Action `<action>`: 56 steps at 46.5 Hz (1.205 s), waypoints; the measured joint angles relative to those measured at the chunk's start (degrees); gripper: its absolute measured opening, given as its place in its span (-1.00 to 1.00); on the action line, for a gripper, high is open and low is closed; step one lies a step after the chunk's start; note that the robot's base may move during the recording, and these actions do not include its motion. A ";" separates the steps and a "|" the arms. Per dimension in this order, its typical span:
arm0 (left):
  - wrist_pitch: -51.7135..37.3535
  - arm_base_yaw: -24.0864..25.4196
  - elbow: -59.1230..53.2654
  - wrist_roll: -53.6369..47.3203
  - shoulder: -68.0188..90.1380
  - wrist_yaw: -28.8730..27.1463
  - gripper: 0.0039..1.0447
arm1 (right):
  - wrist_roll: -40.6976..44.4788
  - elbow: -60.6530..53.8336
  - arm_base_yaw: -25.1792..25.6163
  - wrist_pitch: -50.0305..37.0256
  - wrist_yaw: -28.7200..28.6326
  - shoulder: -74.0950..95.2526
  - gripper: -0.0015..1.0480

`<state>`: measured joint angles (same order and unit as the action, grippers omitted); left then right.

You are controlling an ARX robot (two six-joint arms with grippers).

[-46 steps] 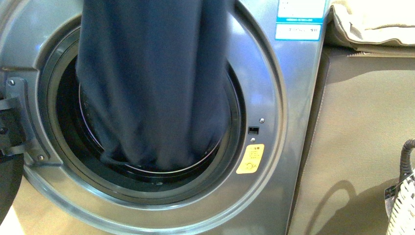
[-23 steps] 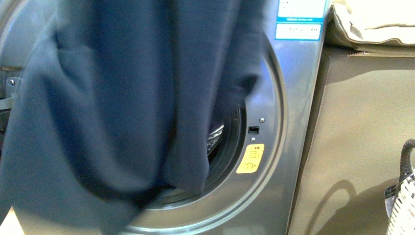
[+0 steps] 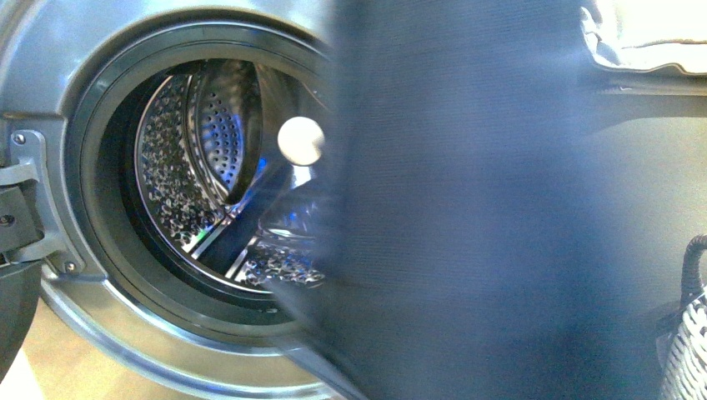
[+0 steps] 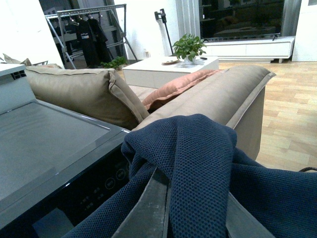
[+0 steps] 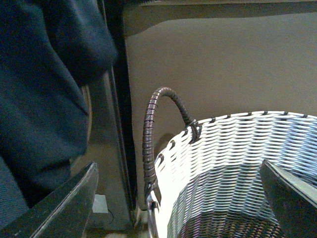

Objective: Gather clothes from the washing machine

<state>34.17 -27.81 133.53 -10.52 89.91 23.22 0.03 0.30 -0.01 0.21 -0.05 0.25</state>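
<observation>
The clothes, a dark navy knit garment, hang blurred in front of the washing machine's right side in the front view. The washing machine is grey; its round opening shows the perforated steel drum. In the left wrist view my left gripper is shut on the clothes, fabric draped over both fingers, above the machine's black control panel. In the right wrist view my right gripper is open and empty over the basket, with the clothes hanging beside it.
A grey-white woven basket with a dark wrapped handle stands right of the machine, also at the front view's right edge. A tan sofa lies behind the machine. The door hinge is at the left.
The garment has come out of the drum and swung to the right, uncovering the opening and drum and now hiding the machine's right side and yellow sticker.
</observation>
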 joint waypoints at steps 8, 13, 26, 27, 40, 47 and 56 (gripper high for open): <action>0.09 0.02 0.00 -0.02 0.55 -0.04 -0.82 | 0.00 0.00 -0.02 0.00 0.00 0.00 0.86; 0.09 0.02 0.00 -0.02 0.66 -0.02 -0.82 | 0.00 0.00 -0.02 0.00 0.00 0.00 0.86; 0.20 0.02 0.00 -0.24 0.74 -0.09 -0.82 | -16.72 -0.09 16.46 -32.17 -39.36 10.75 0.86; 0.20 0.02 0.00 -0.24 0.74 -0.09 -0.82 | -17.75 -0.07 17.62 -34.77 -41.92 12.07 0.86; 0.20 0.02 0.00 -0.44 0.74 -0.11 -0.82 | -27.61 5.68 19.37 -56.22 -53.55 30.56 0.86; 0.20 0.02 0.00 -0.44 0.74 -0.09 -0.82 | -30.88 10.19 17.38 -60.81 -55.93 37.99 0.86; 0.20 0.02 0.00 -0.44 0.74 -0.09 -0.82 | -30.16 18.80 10.60 -58.90 -55.39 47.65 0.86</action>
<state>34.37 -27.79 133.53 -10.96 90.65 23.14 -30.13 19.09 10.59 -58.70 -55.44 47.90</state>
